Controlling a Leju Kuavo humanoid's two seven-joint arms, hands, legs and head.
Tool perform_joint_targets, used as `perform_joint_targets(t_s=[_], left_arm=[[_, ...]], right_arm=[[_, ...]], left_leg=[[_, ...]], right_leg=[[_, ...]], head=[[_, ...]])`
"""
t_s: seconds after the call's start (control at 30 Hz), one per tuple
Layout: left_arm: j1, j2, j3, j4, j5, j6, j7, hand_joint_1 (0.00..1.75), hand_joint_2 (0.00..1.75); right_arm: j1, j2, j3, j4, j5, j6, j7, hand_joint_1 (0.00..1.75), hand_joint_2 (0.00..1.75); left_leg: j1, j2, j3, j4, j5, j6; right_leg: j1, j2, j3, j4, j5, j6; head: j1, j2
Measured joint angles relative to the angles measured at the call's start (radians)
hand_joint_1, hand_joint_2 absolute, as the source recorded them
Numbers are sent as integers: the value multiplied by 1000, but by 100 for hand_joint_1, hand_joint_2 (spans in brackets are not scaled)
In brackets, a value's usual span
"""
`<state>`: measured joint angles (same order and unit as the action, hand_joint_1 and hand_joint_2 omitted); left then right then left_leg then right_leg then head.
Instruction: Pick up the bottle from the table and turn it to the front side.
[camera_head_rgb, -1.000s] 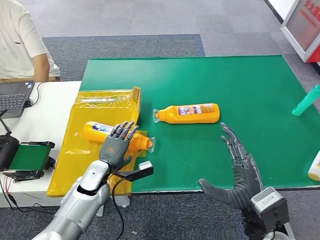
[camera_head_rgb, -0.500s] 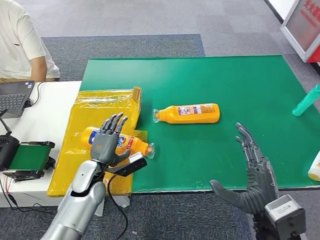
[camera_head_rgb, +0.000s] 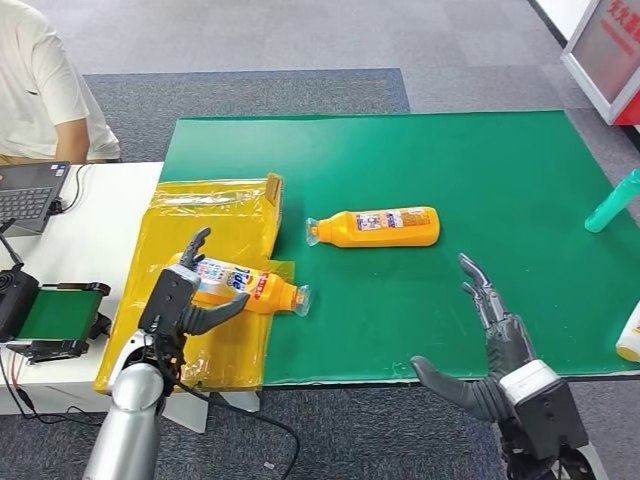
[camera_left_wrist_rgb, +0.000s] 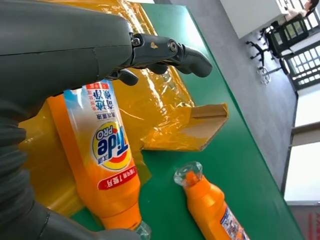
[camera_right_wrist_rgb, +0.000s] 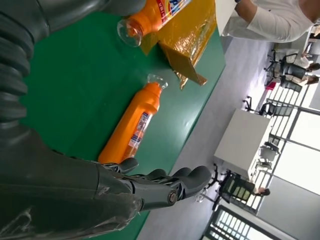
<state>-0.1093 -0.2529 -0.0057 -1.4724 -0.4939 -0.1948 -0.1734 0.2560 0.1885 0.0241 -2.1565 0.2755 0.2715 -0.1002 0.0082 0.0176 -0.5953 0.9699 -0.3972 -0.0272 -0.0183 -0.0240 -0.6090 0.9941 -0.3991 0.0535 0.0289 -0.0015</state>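
Observation:
An orange detergent bottle lies on its side on a yellow plastic sheet, its Tide label facing up and its clear cap pointing right. My left hand is at the bottle's base end with fingers spread above it and the thumb along its near side, not closed on it. A second orange bottle lies on the green mat, small-print label up. My right hand is open over the mat's front edge, well right of both bottles.
A teal bottle and a white-and-yellow bottle lie at the mat's right edge. A person sits at the far left behind a laptop. A black device with a green screen sits on the white table.
My left hand has drawn back left off the top of the bottle, uncovering the Tide label. My right hand has shifted slightly right and toward me.

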Motion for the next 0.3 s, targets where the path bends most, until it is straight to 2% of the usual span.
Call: perform_joint_targets(t_s=[0.13, 0.3], left_arm=[[47, 0, 17, -79, 215, -113, 19, 0, 175], [142, 23, 13, -197, 423, -191, 53, 0, 175]], right_arm=[[-12, -7, 0, 39, -75, 20, 38, 0, 175], [-48, -39, 1, 110, -51, -11, 42, 0, 175]], left_leg=[[0, 0, 0, 0, 0, 0], [0, 0, 0, 0, 0, 0]], right_leg=[[0, 0, 0, 0, 0, 0], [0, 0, 0, 0, 0, 0]], head=[[0, 0], [0, 0]])
